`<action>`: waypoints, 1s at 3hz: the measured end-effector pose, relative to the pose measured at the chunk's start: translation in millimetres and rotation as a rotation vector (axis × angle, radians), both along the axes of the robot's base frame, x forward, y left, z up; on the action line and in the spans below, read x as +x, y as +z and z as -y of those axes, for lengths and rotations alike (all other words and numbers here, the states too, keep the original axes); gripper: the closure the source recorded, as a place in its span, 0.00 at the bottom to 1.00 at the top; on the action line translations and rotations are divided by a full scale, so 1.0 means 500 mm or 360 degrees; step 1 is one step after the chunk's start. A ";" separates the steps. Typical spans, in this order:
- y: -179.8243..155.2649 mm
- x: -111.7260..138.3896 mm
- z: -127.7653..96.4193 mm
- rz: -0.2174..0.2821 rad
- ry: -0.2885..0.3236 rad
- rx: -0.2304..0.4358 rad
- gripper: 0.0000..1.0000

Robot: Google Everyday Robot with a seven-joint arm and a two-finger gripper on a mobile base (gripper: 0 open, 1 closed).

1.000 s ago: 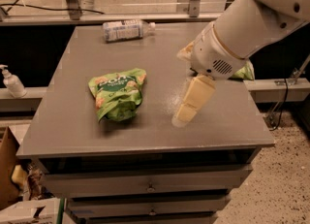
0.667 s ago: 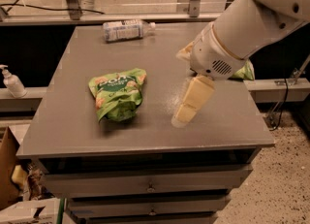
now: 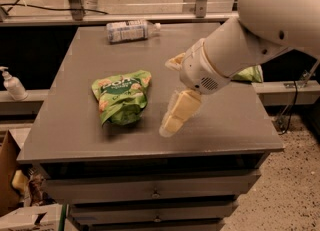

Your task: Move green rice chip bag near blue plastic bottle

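The green rice chip bag point(image 3: 121, 97) lay crumpled on the left half of the grey table point(image 3: 225, 120), about midway between the front and back edges, with its dark band of lettering facing up. Nothing touched it. The blue plastic bottle point(image 3: 129, 30) lay on its side near the back edge of the table, cap pointing right, well apart from the bag and farther back.

My gripper point(image 3: 170, 97) hung low over the table just to the right of the bag, with a bare strip of tabletop between them. Its jaws stood spread wide and held nothing. One of my fingers point(image 3: 180, 111) slanted down and to the left toward the tabletop; I could not tell whether its tip touched the surface. The other finger showed higher up, beside my wrist.

A second green bag point(image 3: 250, 74) peeked out behind my arm at the table's right edge. A white pump bottle point(image 3: 12, 84) stood on a ledge off to the left.
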State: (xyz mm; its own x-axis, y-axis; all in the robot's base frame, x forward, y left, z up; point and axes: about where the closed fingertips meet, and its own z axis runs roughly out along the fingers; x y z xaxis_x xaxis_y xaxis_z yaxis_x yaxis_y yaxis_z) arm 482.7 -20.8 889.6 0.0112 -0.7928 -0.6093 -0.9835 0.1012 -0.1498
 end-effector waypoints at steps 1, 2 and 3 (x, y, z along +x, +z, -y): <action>-0.013 0.027 -0.057 0.0041 0.0067 0.0063 0.00; -0.023 0.057 -0.098 0.0059 0.0109 0.0098 0.00; -0.045 0.071 -0.132 0.0049 0.0133 0.0123 0.00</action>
